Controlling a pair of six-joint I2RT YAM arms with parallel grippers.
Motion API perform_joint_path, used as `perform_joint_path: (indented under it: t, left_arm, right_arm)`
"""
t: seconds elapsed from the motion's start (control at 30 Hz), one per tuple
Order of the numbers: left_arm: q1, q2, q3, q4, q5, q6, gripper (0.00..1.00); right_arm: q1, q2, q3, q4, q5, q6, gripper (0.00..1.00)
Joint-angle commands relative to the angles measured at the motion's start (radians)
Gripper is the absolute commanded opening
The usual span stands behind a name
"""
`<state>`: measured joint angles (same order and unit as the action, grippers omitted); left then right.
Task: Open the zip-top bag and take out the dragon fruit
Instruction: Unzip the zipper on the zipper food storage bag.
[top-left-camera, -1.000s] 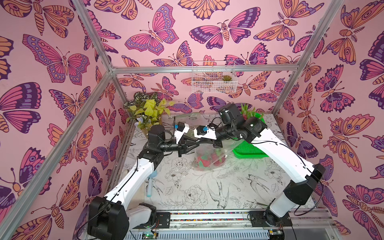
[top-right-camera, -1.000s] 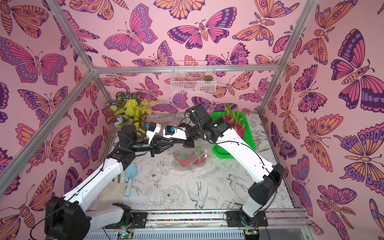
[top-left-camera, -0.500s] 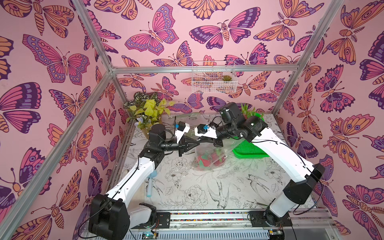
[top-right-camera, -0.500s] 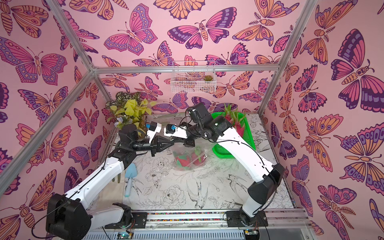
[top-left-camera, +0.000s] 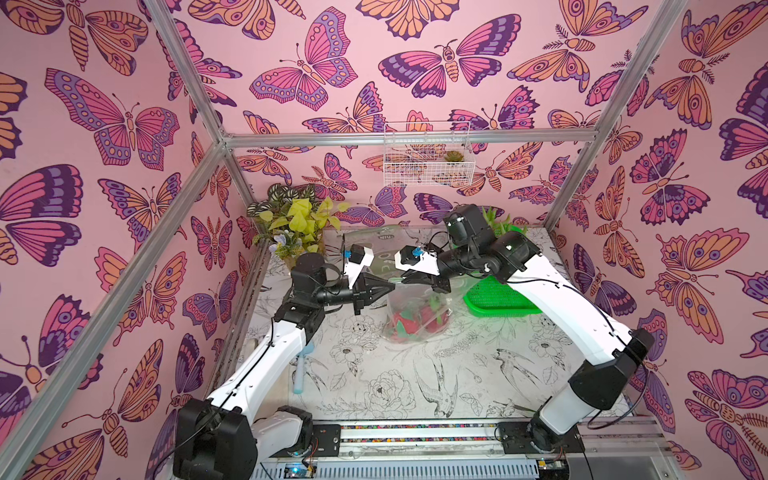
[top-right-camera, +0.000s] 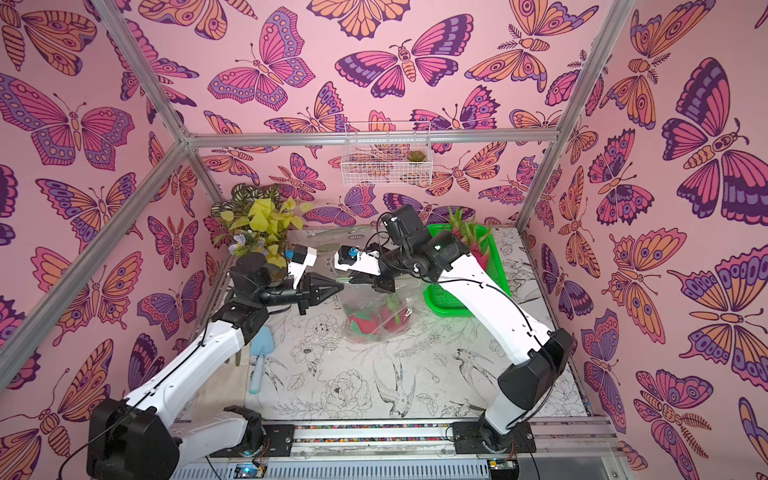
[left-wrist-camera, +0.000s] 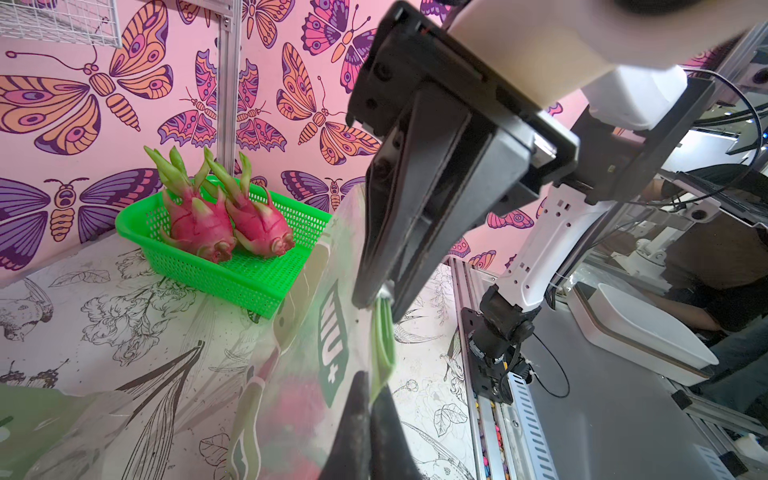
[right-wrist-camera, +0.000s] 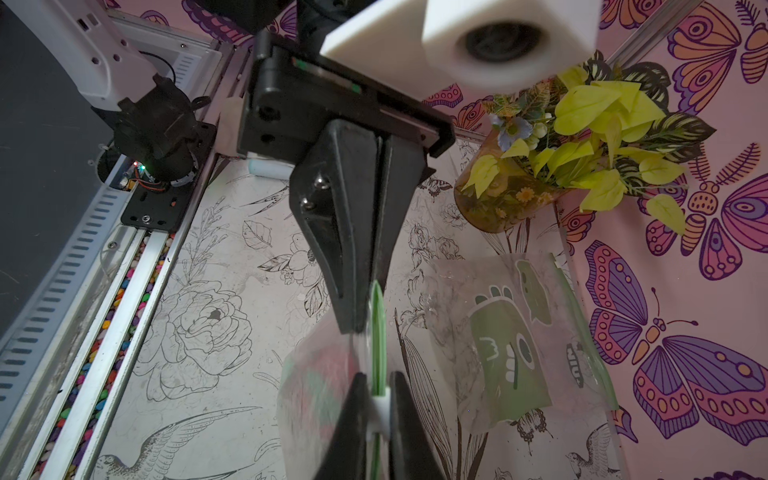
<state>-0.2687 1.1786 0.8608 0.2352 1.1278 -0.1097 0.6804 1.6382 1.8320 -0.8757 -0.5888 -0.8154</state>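
Pinching the zip-top bag (top-left-camera: 417, 305) at its zip edge: left gripper (top-left-camera: 392, 286) clamped on the strip, right gripper (top-left-camera: 404, 279) clamped on the white slider (right-wrist-camera: 379, 409), likely so 1 anchors while the other pulls. Zip line runs level between them, mouth up; dragon fruit (top-left-camera: 413, 323) sits low in the bag on the bench (top-left-camera: 374, 386) (axis unclear through plastic), 2 more in the green basket (left-wrist-camera: 232, 282).

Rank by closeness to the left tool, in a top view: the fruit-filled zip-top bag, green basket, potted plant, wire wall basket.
1. zip-top bag, gripped by the left tool.
2. green basket, right side, and potted plant, far-left corner: too close to call.
3. wire wall basket, high on back wall.
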Motion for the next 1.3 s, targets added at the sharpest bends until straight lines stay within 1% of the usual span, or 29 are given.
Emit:
perform_joint_path:
  t: [0.0,0.1,0.23,0.47,0.67,0.87,1.27]
  left_arm:
    - [0.037,-0.055,-0.006,0.052,-0.003,-0.014,0.00]
    - [0.051,-0.070,-0.010,0.052,-0.015,-0.020,0.00]
    - [0.068,-0.090,-0.015,0.050,-0.035,-0.023,0.00]
    - [0.097,-0.125,-0.024,0.046,-0.041,-0.031,0.00]
    - [0.128,-0.137,-0.023,0.027,-0.045,-0.030,0.00]
    - [0.161,-0.154,-0.022,0.022,-0.051,-0.039,0.00]
    - [0.189,-0.168,-0.019,0.013,-0.059,-0.046,0.00]
  right_arm:
    - [-0.057,-0.051,-0.028,-0.080,0.064,0.003,0.00]
    - [-0.082,-0.059,-0.052,-0.079,0.067,0.003,0.00]
    - [-0.110,-0.107,-0.092,-0.070,0.089,-0.008,0.00]
    - [-0.195,-0.121,-0.133,-0.074,0.068,-0.001,0.00]
    - [-0.241,-0.167,-0.192,-0.051,0.087,-0.004,0.00]
    - [-0.317,-0.208,-0.238,-0.040,0.041,-0.010,0.00]
    - [-0.409,-0.230,-0.268,-0.040,0.032,-0.014,0.00]
